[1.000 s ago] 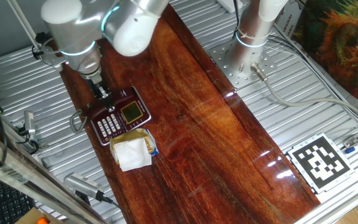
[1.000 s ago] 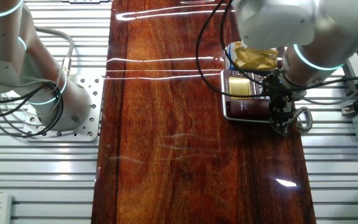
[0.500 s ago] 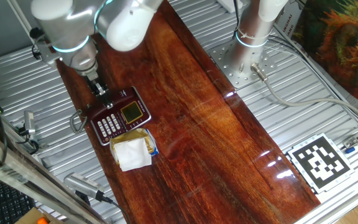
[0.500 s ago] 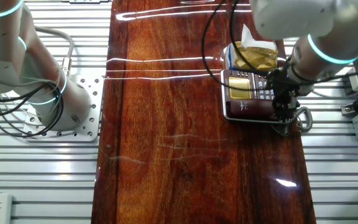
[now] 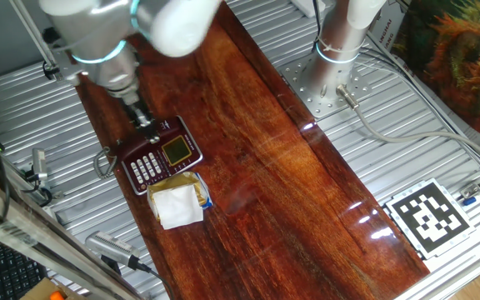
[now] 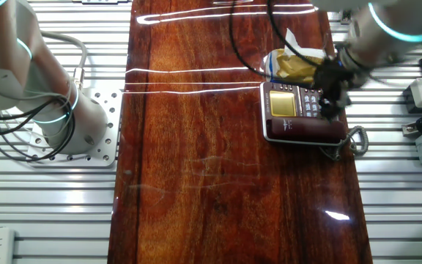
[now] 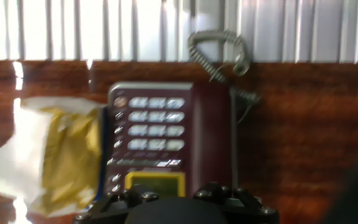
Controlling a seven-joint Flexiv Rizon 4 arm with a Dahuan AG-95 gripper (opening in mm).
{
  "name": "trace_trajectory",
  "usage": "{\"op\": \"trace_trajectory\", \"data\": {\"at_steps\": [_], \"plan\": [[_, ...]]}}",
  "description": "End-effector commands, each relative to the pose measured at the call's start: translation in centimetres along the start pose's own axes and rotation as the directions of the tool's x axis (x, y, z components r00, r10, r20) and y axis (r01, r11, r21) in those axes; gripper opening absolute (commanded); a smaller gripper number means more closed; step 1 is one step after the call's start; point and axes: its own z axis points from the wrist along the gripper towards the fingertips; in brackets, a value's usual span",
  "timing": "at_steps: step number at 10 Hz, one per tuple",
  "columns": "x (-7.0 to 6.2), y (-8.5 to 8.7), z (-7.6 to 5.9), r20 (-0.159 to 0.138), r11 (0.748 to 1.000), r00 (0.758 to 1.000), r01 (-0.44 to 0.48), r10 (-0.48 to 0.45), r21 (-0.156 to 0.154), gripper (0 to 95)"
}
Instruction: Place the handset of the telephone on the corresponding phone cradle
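Observation:
The dark red desk phone (image 5: 163, 158) (image 6: 288, 121) lies near the edge of the wooden board. The maroon handset (image 5: 152, 139) (image 6: 306, 131) lies along the phone's long side, over the cradle, which it hides. In the hand view the handset (image 7: 216, 134) sits to the right of the white keypad (image 7: 156, 127). Its grey coiled cord (image 7: 219, 53) (image 6: 354, 139) trails off the board's edge. My gripper (image 5: 144, 119) (image 6: 333, 103) hangs above the phone, apart from the handset, open and holding nothing. Its fingertips show at the bottom of the hand view.
A white-and-yellow paper packet (image 5: 177, 202) (image 6: 299, 66) (image 7: 58, 152) lies against the phone's other side. A second arm's base (image 5: 333, 50) (image 6: 64, 117) stands on the ribbed metal table. A marker tag (image 5: 430, 215) lies at the right. Cables and clamps (image 5: 36, 171) sit by the board.
My gripper has lifted off the handset's end and moved up and over the phone. The handset stays lying on the phone.

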Motion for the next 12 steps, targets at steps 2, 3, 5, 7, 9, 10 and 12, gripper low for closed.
{"op": "trace_trajectory", "data": {"at_steps": [2,3,5,7,9,10,12], "plan": [[2.4,2.2,-0.6,-0.01,1.0,1.0,-0.025,0.025,0.002,38.0],[2.6,2.4,-0.6,-0.018,1.0,0.999,-0.028,0.028,0.002,19.0],[2.8,2.5,-0.8,-0.017,0.998,0.998,-0.058,0.058,0.002,19.0],[3.3,2.8,-1.2,-0.017,0.996,0.996,-0.087,0.087,0.002,19.0],[3.5,3.1,-1.6,-0.018,0.993,0.993,-0.118,0.117,-0.013,0.0],[3.5,3.1,-1.7,-0.017,0.993,0.993,-0.121,0.121,-0.016,0.0],[3.7,3.3,-2.1,-0.017,0.992,0.992,-0.124,0.124,-0.016,0.0]]}}
